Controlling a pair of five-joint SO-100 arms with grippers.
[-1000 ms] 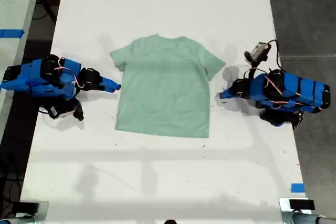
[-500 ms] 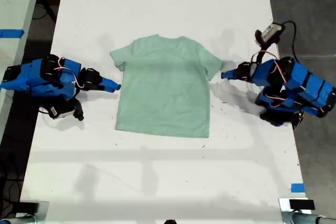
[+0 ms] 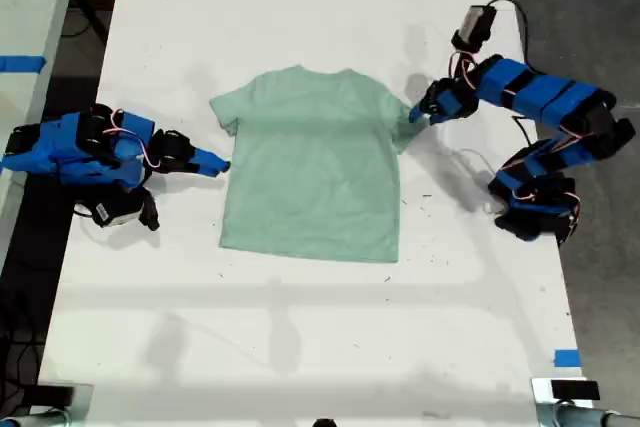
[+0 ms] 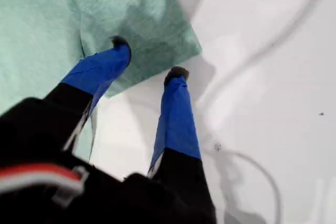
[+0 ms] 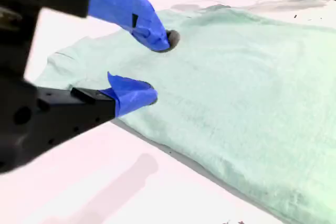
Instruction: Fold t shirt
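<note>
The t shirt (image 3: 312, 162) lies flat and face up in the middle of the white table (image 3: 300, 7), neck toward the far end, both sleeves spread out, and no part of it is folded yet. In the last second the arm on the exterior view's right has lifted from its low resting pose beside the shirt and has reached up and forward, so my first gripper (image 3: 417, 114) now stands over the sleeve (image 4: 157, 30) on that side. In the first wrist view its jaws are parted, one finger over the green cloth and the other over the bare table just beside the sleeve edge, and nothing is between them. The other arm has not moved at all: my second gripper (image 3: 215, 162) stays low at the shirt's side edge on the exterior view's left, just below the other sleeve. Its jaws are also parted and empty, with the upper tip over the cloth and the lower one near the side edge. I judge that the fold is only beginning, and that the sleeve is the first thing to be pinched. The cloth is thin and limp, so the lower finger must slide under the edge, otherwise it could only push and wrinkle it.
</note>
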